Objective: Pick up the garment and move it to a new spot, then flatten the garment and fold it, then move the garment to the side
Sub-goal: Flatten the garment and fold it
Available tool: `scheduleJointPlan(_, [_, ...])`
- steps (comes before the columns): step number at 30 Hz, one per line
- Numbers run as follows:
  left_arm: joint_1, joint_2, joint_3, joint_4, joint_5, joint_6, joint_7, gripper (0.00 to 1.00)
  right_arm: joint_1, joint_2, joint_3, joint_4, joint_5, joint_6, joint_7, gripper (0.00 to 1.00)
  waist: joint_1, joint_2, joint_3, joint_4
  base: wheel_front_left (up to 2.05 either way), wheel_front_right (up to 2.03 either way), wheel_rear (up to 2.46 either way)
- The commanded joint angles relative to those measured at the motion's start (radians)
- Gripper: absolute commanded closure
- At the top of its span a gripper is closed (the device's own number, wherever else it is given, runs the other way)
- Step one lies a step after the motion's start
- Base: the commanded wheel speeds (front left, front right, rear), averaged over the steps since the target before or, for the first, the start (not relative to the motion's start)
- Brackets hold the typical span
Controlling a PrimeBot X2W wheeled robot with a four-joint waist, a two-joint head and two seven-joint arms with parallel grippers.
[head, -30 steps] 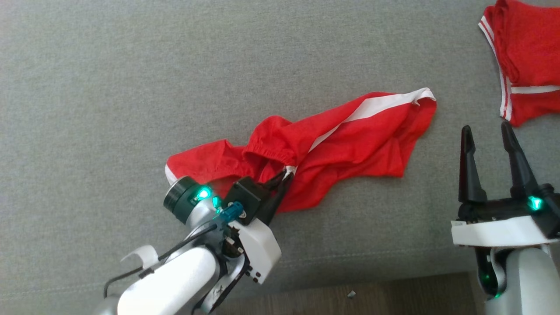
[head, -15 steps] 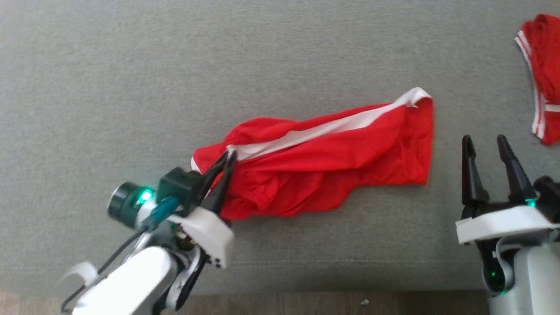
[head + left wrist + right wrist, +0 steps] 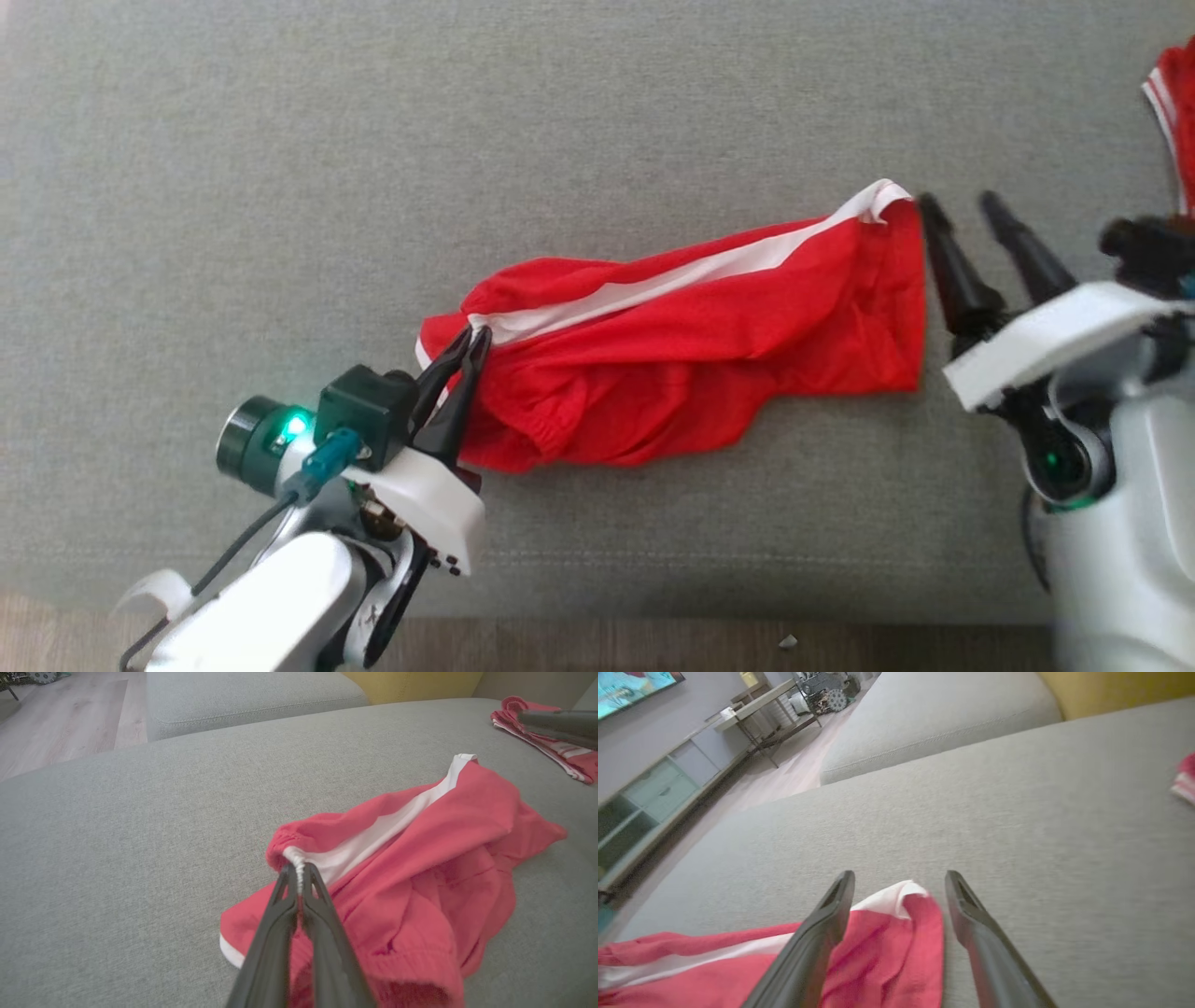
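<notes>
Near left, the left gripper (image 3: 467,341) is clamped on a waistband corner of the garment (image 3: 691,373), which lies along the sofa (image 3: 373,140), left to right. Its far right corner sits just beside the right gripper (image 3: 957,198), whose jaws stand apart.

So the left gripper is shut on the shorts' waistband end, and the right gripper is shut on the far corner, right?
Not quite. The left gripper is shut on the shorts at the waistband end, but the right gripper is open, with its fingers apart at the far corner and nothing clamped. The right wrist view shows it.
</notes>
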Motion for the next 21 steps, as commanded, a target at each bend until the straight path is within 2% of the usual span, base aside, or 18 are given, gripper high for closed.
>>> scheduleJointPlan(1, [-0.038, 0.018, 0.038, -0.020, -0.005, -0.002, -0.008, 1.00, -0.015, 0.007, 0.022, -0.024, 0.054, -0.001, 0.031, 0.00, 0.0000, 0.0000, 0.002, 0.007, 0.00, 0.00, 0.00])
scheduleJointPlan(9, [-0.062, -0.010, 0.020, 0.002, 0.000, -0.016, -0.013, 1.00, -0.043, 0.005, 0.018, 0.045, 0.164, -0.001, 0.136, 0.00, 0.0000, 0.0000, 0.008, 0.034, 0.00, 0.00, 0.00])
scheduleJointPlan(21, [-0.087, -0.039, -0.004, 0.024, 0.010, -0.029, -0.025, 1.00, -0.163, 0.006, -0.005, 0.225, 0.237, -0.001, 0.092, 0.00, 0.0000, 0.0000, 0.043, 0.071, 0.00, 0.00, 0.00])
